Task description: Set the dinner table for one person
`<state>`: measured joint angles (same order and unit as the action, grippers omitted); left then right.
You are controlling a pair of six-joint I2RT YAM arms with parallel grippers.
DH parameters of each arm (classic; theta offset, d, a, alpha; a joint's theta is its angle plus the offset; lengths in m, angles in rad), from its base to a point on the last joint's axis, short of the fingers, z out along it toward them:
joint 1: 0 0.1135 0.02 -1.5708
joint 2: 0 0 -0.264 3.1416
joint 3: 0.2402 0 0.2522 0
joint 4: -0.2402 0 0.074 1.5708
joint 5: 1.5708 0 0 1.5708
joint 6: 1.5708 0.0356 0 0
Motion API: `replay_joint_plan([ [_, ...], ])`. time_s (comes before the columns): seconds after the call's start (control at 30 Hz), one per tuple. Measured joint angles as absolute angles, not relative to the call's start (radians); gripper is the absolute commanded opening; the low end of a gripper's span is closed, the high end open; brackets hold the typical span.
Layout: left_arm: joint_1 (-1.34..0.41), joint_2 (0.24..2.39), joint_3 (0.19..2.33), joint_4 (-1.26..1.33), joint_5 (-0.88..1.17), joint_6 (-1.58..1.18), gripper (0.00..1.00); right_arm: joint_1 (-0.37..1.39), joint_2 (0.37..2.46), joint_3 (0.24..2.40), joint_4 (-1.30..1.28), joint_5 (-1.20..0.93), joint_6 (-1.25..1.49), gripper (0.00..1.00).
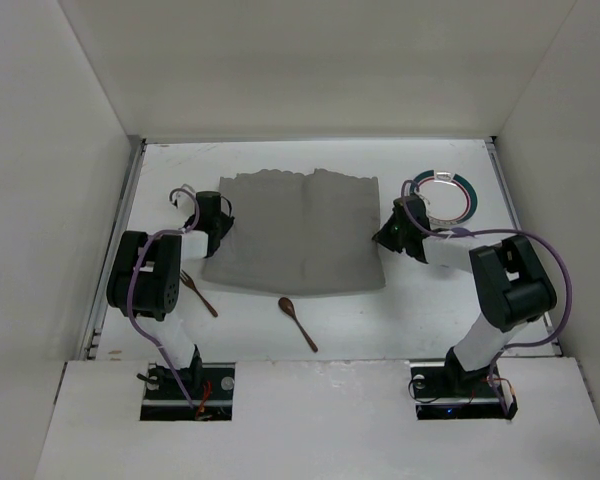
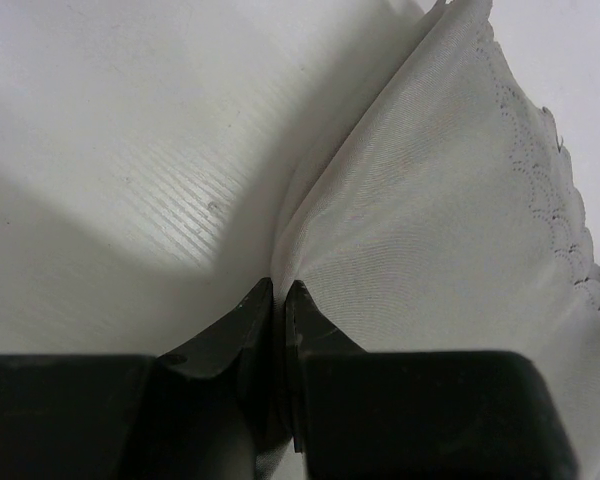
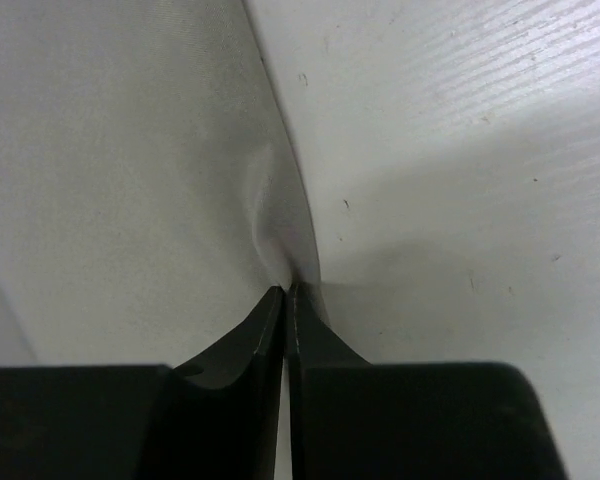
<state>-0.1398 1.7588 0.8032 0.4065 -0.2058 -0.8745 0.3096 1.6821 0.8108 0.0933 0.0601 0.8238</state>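
Note:
A grey cloth placemat (image 1: 295,235) lies in the middle of the white dinner table (image 1: 400,320), slightly rumpled along its far edge. My left gripper (image 1: 220,232) is at the mat's left edge. In the left wrist view the left gripper (image 2: 279,290) is shut, pinching a raised fold of the placemat (image 2: 430,230) above the table (image 2: 130,150). My right gripper (image 1: 385,235) is at the mat's right edge. In the right wrist view the right gripper (image 3: 288,292) is shut on the puckered edge of the placemat (image 3: 110,180), with bare table (image 3: 460,150) to its right.
A white plate with a teal and pink rim (image 1: 450,195) sits at the back right, behind the right arm. A brown wooden fork (image 1: 198,293) lies near the left arm. In front of the mat lies a brown wooden spoon (image 1: 297,322). White walls enclose the table.

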Motion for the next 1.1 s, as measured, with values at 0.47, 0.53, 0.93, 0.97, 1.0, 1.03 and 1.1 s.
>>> replay_joint_plan([
  [0.47,-0.16,1.759,0.791,0.422,-0.199,-0.881,0.06,0.268,1.681,0.849,0.052,0.069,0.809,0.0],
  [0.53,-0.16,1.759,0.791,0.422,-0.196,-0.881,0.11,0.262,1.681,0.849,0.052,0.069,0.809,0.0],
  [0.93,-0.179,1.468,0.69,0.339,-0.278,-0.848,0.44,0.278,1.542,0.812,0.053,0.123,0.801,0.51],
  [0.97,-0.193,1.421,0.683,0.335,-0.302,-0.838,0.41,0.289,1.518,0.805,0.054,0.138,0.799,0.51],
  [1.0,-0.208,1.38,0.678,0.329,-0.323,-0.83,0.38,0.303,1.489,0.797,0.052,0.159,0.794,0.51],
  [1.03,-0.229,1.341,0.673,0.326,-0.347,-0.819,0.37,0.319,1.463,0.788,0.054,0.179,0.789,0.51],
  [1.1,-0.284,1.288,0.668,0.32,-0.381,-0.799,0.35,0.357,1.407,0.762,0.056,0.226,0.782,0.49],
])
